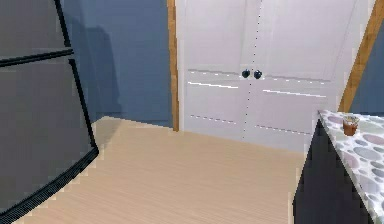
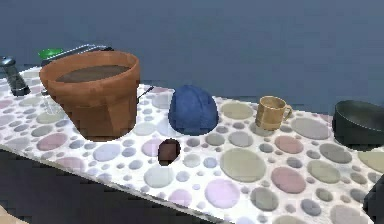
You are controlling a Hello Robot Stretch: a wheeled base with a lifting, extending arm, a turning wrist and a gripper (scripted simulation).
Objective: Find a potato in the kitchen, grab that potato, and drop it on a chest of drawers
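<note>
White double doors (image 1: 250,70) are seen ahead across a pale wood floor, and a dark fridge (image 1: 35,100) is noted at the forward view's left. A pebble-patterned counter (image 2: 245,170) is spread across the arm side view.

On it, from large to small:
- A terracotta pot (image 2: 95,90) of soil is set toward the left.
- A blue domed thing (image 2: 192,108) is placed just beside the pot.
- A dark pan (image 2: 360,122) is cut by the right edge.
- A tan mug (image 2: 270,112) is stood between dome and pan.
- A small dark-brown oval lump, taken for the potato (image 2: 168,150), is laid near the counter's front edge, just before the dome.

Progress as judged: the potato is found. The grasp, the carry and the drop on a chest of drawers are all left. The gripper's state cannot be told.
</note>
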